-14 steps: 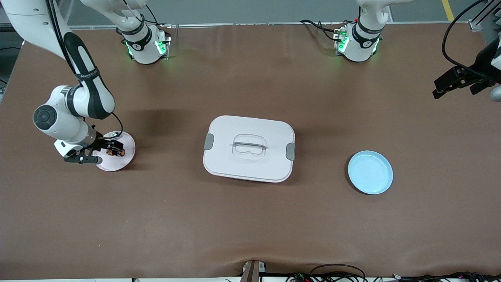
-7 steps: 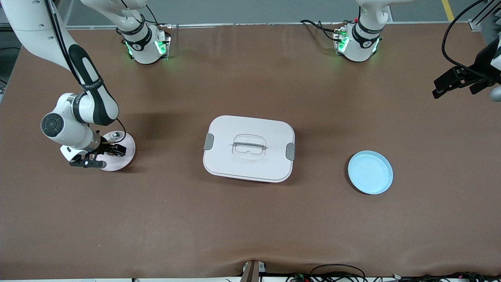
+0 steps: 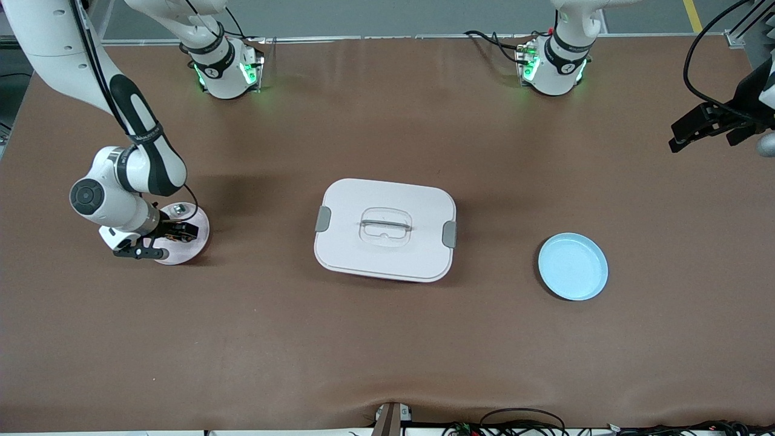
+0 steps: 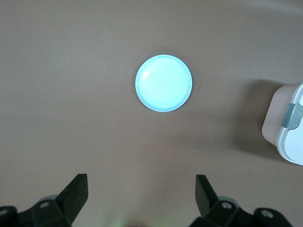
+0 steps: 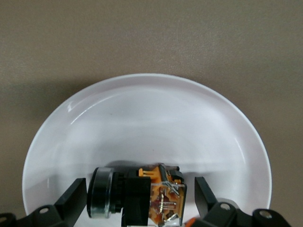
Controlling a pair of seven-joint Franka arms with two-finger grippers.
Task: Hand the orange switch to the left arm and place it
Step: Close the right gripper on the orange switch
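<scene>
The orange switch (image 5: 142,198), black-bodied with orange parts, lies on its side on a pale pink plate (image 5: 142,118) at the right arm's end of the table. My right gripper (image 5: 140,193) is open, low over the plate (image 3: 195,245), with one finger on each side of the switch and a gap at both. In the front view the right gripper (image 3: 177,232) hides the switch. The large white box (image 3: 385,229) with grey clips stands mid-table. My left gripper (image 3: 702,130) is open and empty, waiting high over the left arm's end of the table; its own view (image 4: 141,198) shows only bare table between the fingers.
A light blue plate (image 3: 573,266) lies empty between the box and the left arm's end; it also shows in the left wrist view (image 4: 164,83), as does a corner of the box (image 4: 289,127). A small silvery-clear part (image 3: 178,209) sits on the pink plate's rim.
My right gripper has come down over the pink plate and shifted slightly toward the box, so it now covers the switch in the front view. The left arm has not moved.
</scene>
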